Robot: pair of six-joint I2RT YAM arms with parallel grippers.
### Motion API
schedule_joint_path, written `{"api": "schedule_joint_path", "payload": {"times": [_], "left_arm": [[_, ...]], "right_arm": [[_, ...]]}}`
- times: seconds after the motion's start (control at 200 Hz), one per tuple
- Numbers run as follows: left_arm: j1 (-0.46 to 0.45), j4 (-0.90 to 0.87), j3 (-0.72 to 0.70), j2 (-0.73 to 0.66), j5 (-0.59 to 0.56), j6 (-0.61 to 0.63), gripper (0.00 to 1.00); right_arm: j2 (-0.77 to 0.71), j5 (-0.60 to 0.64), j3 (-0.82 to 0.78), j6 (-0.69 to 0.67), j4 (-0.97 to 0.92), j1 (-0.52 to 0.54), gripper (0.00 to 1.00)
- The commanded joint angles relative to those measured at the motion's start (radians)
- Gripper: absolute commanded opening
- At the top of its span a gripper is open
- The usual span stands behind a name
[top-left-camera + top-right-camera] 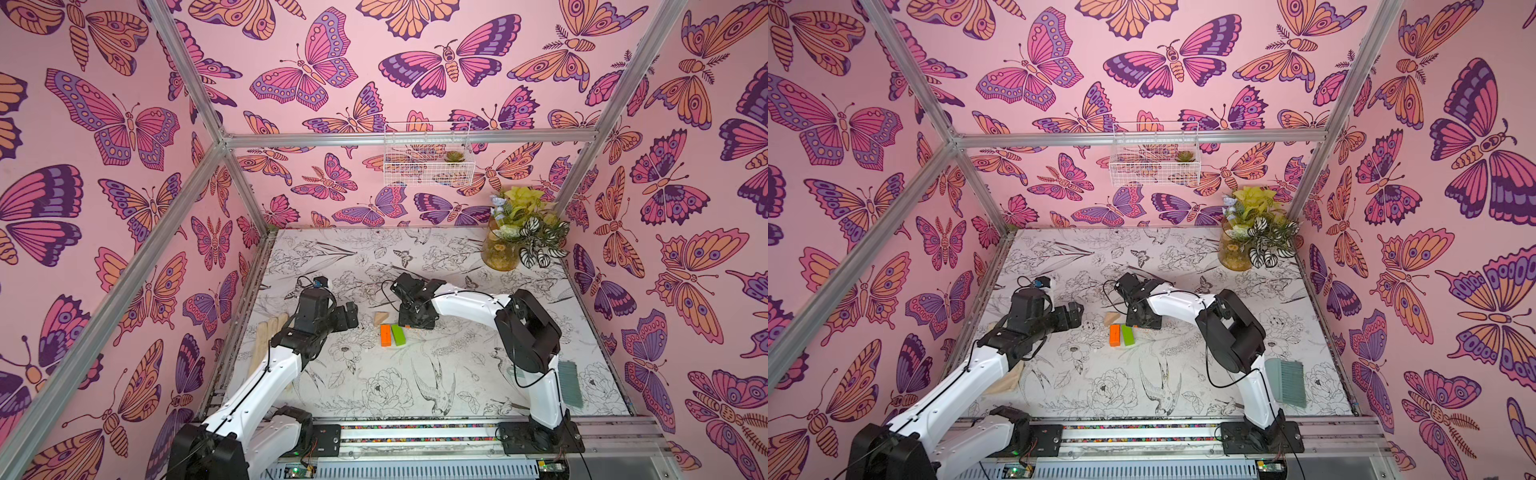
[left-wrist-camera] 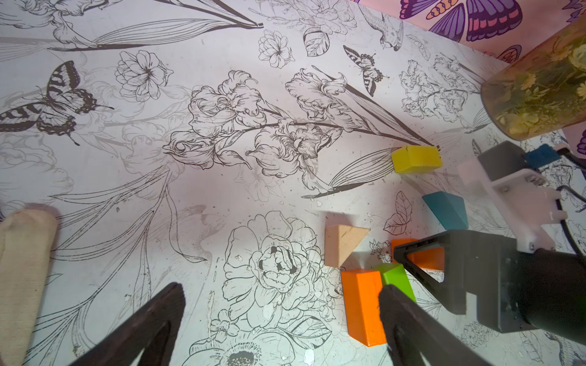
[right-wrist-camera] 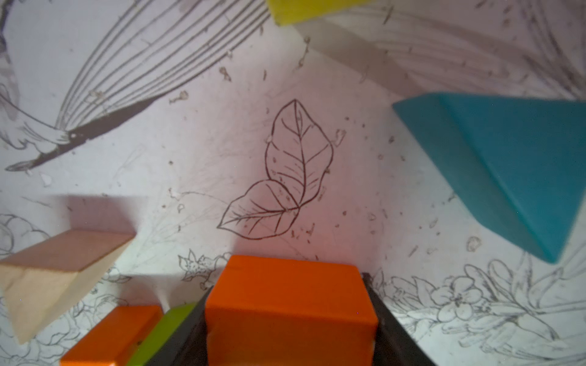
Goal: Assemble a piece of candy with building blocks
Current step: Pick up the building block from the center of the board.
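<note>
An orange block (image 1: 385,335) and a green block (image 1: 398,335) lie side by side mid-table, with a tan wedge (image 1: 381,319) just behind them. My right gripper (image 3: 290,285) reaches down beside the green block, shut on a second orange block (image 3: 290,317) that rests on the table; both fingers press its sides. A teal wedge (image 2: 447,210) and a yellow block (image 2: 416,159) lie farther back, hidden by that arm in both top views. My left gripper (image 2: 282,294) hangs open and empty to the left of the blocks.
An amber vase of plants (image 1: 503,249) stands at the back right corner. A teal brush (image 1: 569,382) lies by the right arm's base. Wooden sticks (image 1: 266,336) lie at the table's left edge. A wire basket (image 1: 428,153) hangs on the back wall.
</note>
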Motion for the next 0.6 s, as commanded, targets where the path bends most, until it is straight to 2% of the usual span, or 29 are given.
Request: {"api": "schedule_joint_path", "payload": {"times": [0.0,0.075,0.145,0.24,0.325,0.426,0.596], "left_arm": [[-0.005,-0.016,-0.016,0.007,-0.010,0.019,0.98],[-0.005,-0.018,-0.016,0.008,-0.012,0.019,0.98],[-0.006,-0.018,-0.013,0.011,-0.016,0.019,0.98],[-0.006,-0.018,-0.010,0.012,-0.022,0.012,0.98],[-0.005,-0.018,-0.010,0.014,-0.025,0.001,0.98],[-0.005,-0.017,-0.013,0.012,-0.024,-0.006,0.98],[-0.005,-0.017,-0.022,-0.001,-0.031,-0.017,0.98]], "right_arm": [[-0.016,0.028,0.015,-0.009,-0.011,-0.005,0.45],[-0.028,0.037,0.035,-0.039,-0.003,-0.004,0.36],[-0.038,0.059,0.069,-0.081,-0.003,-0.007,0.33],[-0.051,0.045,0.109,-0.160,0.041,-0.026,0.32],[-0.043,-0.037,0.140,-0.201,0.083,-0.059,0.32],[-0.007,-0.124,0.165,-0.223,0.101,-0.086,0.32],[0.033,-0.160,0.163,-0.245,0.091,-0.103,0.32]]}}
